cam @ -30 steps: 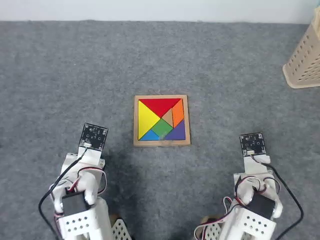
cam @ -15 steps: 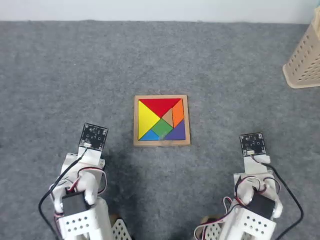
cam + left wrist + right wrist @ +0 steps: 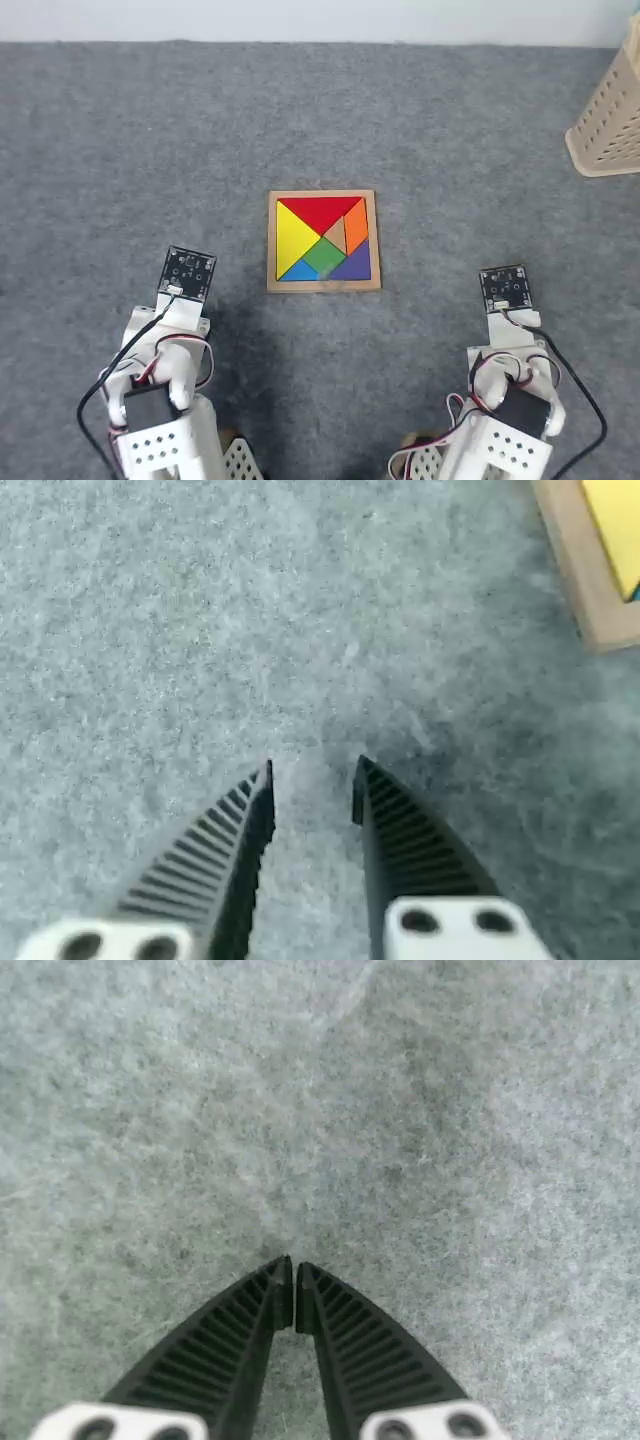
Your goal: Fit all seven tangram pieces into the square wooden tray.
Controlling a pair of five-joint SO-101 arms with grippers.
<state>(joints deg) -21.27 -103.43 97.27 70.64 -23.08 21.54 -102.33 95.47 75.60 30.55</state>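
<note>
The square wooden tray [image 3: 273, 240] lies on the grey carpet in the middle of the high view, with red, yellow, orange, tan, green, blue and purple tangram pieces [image 3: 322, 238] packed flat inside it. Both arms are folded back near the front edge, well short of the tray. My left gripper [image 3: 310, 780] hovers over bare carpet with a small gap between its fingers and nothing in it; a corner of the tray [image 3: 585, 580] with a yellow piece [image 3: 618, 525] shows beyond it. My right gripper [image 3: 294, 1272] is shut over bare carpet, holding nothing.
A beige slatted basket [image 3: 610, 110] stands at the far right edge of the high view. A pale wall strip [image 3: 300, 20] borders the carpet at the back. Open carpet surrounds the tray on all sides.
</note>
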